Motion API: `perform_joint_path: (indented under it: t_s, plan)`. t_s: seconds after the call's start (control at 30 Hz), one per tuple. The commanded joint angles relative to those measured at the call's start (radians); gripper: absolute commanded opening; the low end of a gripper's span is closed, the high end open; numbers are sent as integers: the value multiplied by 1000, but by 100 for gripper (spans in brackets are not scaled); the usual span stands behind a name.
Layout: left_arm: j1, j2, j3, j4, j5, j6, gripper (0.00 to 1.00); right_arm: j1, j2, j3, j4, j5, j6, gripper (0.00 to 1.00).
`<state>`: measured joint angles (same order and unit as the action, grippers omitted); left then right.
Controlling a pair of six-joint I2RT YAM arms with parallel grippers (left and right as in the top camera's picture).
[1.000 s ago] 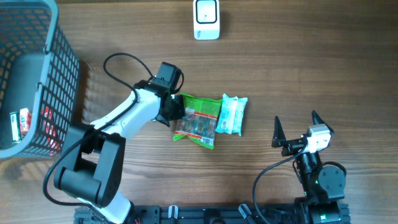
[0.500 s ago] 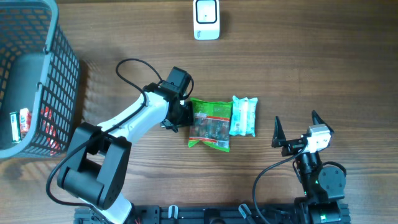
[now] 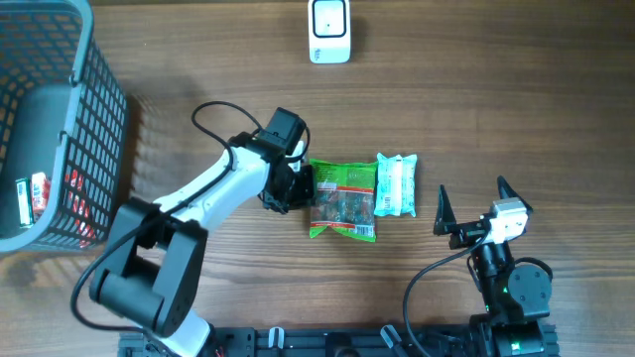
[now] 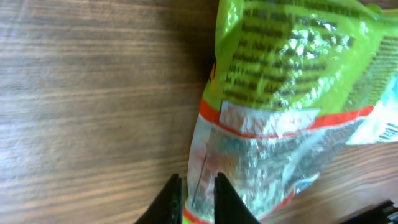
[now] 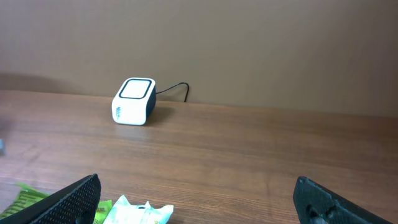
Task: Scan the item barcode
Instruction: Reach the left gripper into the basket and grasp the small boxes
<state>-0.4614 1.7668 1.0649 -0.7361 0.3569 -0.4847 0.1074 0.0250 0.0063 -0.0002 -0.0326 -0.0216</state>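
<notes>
The green snack bag (image 3: pixel 343 200) lies flat on the counter (image 3: pixel 496 99) near its middle, with a green printed panel, an orange stripe and a clear window showing dark contents. Its left edge is pinched between the fingers of the left claw (image 4: pixel 198 194). The white scanner (image 3: pixel 329 30) stands well apart from it at the far edge, its square window facing up.

A green bag (image 4: pixel 292 68) lies on the wooden table (image 4: pixel 81 93) and fills the right side of the view. Its upper part is bright green with dark, blurred print. Below that runs an orange stripe, then a clear, shiny panel. A small white patch with dark lines shows at the bag's right edge, too blurred to read. At the bag's lower left corner, the left gripper (image 4: pixel 196 182) pinches the sealed edge, one finger on each side.
</notes>
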Motion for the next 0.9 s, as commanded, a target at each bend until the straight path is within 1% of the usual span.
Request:
perform_joint_path:
  t_s: [0.0, 0.07, 0.1, 0.13, 0.2, 0.27, 0.37, 0.43, 0.47, 0.5, 0.53, 0.57, 0.63, 0.7, 0.77, 0.83, 0.87]
  plan:
    - [48, -108, 134, -88, -137, 3, 24, -5, -2, -1, 5, 6, -1, 100]
    - [98, -141, 267, -193, -225, 32, 31, -5, -2, -1, 5, 6, -2, 100]
    - [134, -151, 353, -254, -266, 53, 39, -5, -2, -1, 5, 6, -2, 100]
    - [166, -156, 424, -299, -300, 67, 49, -5, -2, -1, 5, 6, -2, 100]
    - [241, -158, 571, -377, -370, 92, 61, -5, -2, -1, 5, 6, -2, 99]
    - [335, -158, 707, -420, -430, 93, 73, -5, -2, -1, 5, 6, -2, 100]
    - [472, -158, 847, -431, -474, 93, 73, -5, -2, -1, 5, 6, -2, 100]
    - [612, -158, 926, -420, -481, 93, 74, -5, -2, -1, 5, 6, -2, 100]
    - [681, -158, 951, -417, -481, 101, 80, -5, -2, -1, 5, 6, -2, 100]
    - [721, -158, 958, -414, -481, 122, 83, -5, -2, -1, 5, 6, -2, 100]
    - [785, -159, 960, -406, -482, 166, 88, -5, -2, -1, 5, 6, -2, 100]
    - [832, -158, 960, -405, -482, 194, 91, -5, -2, -1, 5, 6, -2, 100]
    - [946, -139, 958, -407, -512, 229, 92, -5, -2, -1, 5, 6, -2, 100]
    - [1026, -113, 956, -423, -539, 248, 94, -5, -2, -1, 5, 6, -2, 100]
    - [1094, -78, 954, -452, -546, 276, 95, -5, -2, -1, 5, 6, -2, 100]
    - [1151, -33, 945, -498, -546, 307, 100, -5, -2, -1, 5, 6, -2, 100]
    - [1176, -4, 942, -527, -546, 330, 100, -5, -2, -1, 5, 6, -2, 100]
